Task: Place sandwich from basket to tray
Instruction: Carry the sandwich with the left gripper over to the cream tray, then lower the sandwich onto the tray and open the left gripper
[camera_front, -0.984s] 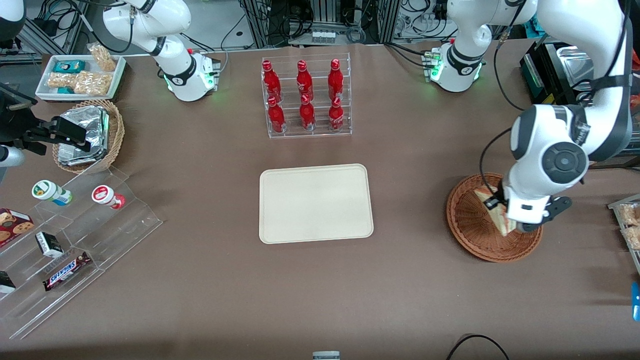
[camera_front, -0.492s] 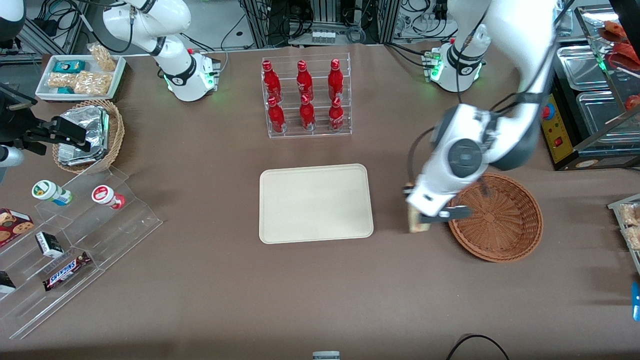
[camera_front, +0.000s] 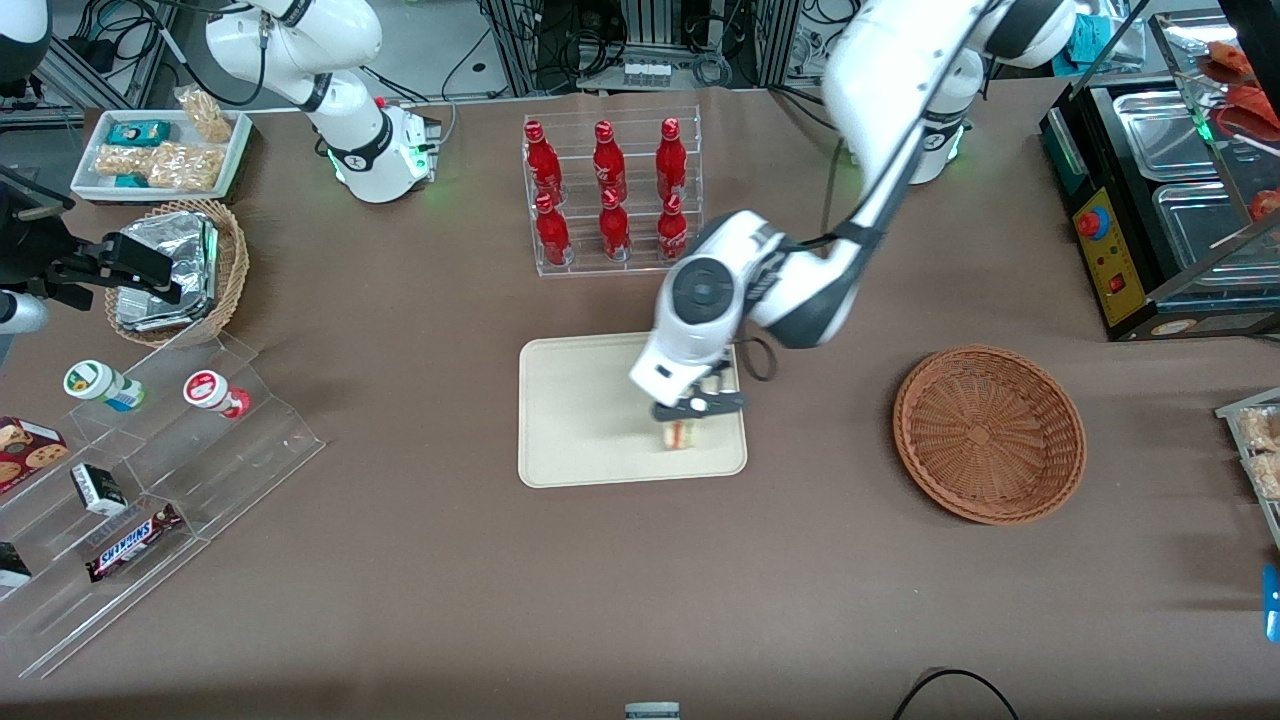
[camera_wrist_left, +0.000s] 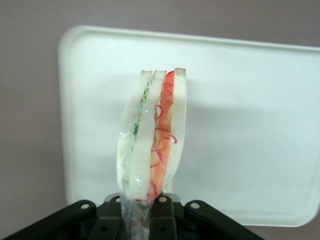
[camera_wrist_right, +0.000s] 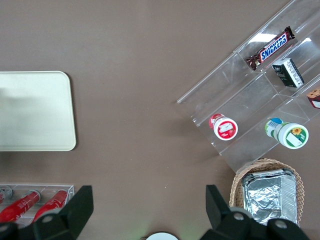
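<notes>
Now end effector (camera_front: 690, 412) gripping sandwich (camera_wrist_left: 152, 142) above tray (camera_front: 580, 420), brown table (camera_front: 420, 560)

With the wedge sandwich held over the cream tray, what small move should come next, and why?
Probably lower a little, then open. The left gripper is shut on the triangular sandwich above the cream-beige rectangular tray, and the wrist view shows its shadow apart from it, so it seems not yet down. The reddish-brown wicker basket is empty.

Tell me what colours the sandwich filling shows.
Green and red, between pale bread; clearest in the left wrist view, where the gripper holds the sandwich.
</notes>
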